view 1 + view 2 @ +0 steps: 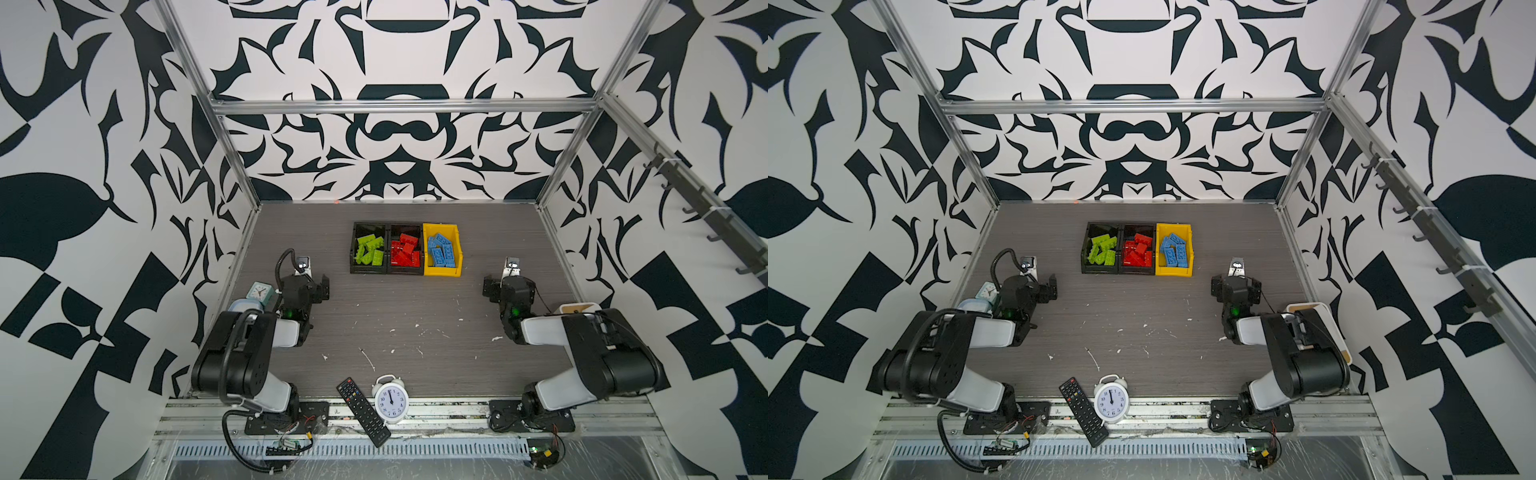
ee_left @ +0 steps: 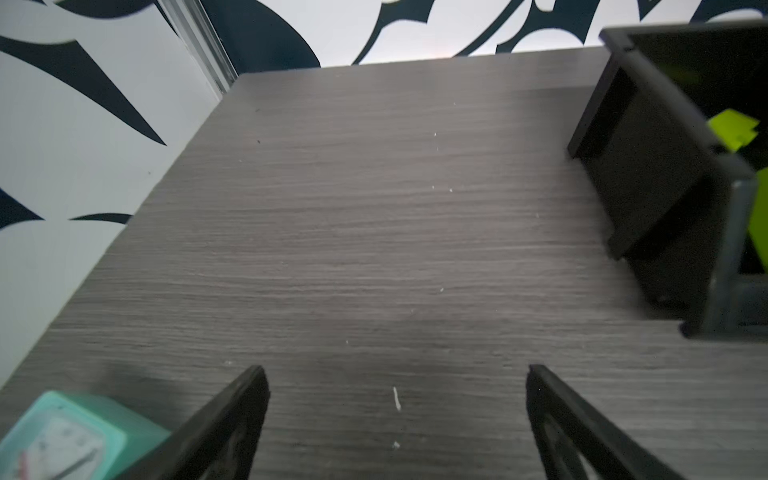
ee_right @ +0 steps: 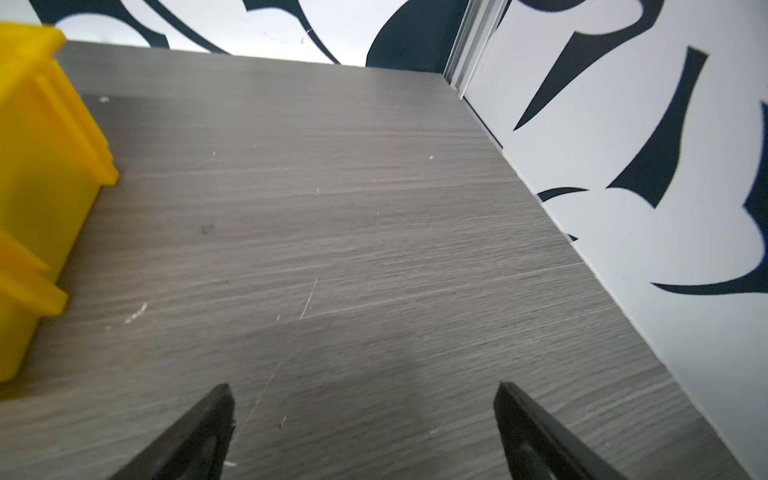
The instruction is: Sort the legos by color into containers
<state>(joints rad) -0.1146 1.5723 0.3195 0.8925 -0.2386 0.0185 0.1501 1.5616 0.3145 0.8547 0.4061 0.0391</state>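
Note:
Three containers stand in a row at the back middle of the table in both top views. The left black bin (image 1: 368,270) holds lime green legos (image 1: 369,249). The middle black bin (image 1: 405,271) holds red legos (image 1: 405,251). The yellow bin (image 1: 442,271) holds blue legos (image 1: 442,251). I see no loose legos on the table. My left gripper (image 2: 395,374) is open over bare table, in front of the bins and to their left (image 1: 309,283). My right gripper (image 3: 363,387) is open and empty, in front of them and to their right (image 1: 509,283).
A white alarm clock (image 1: 390,400) and a black remote (image 1: 363,410) lie at the front edge. A mint clock (image 1: 259,293) stands behind the left arm. A white tub (image 1: 579,308) sits behind the right arm. Patterned walls enclose the table.

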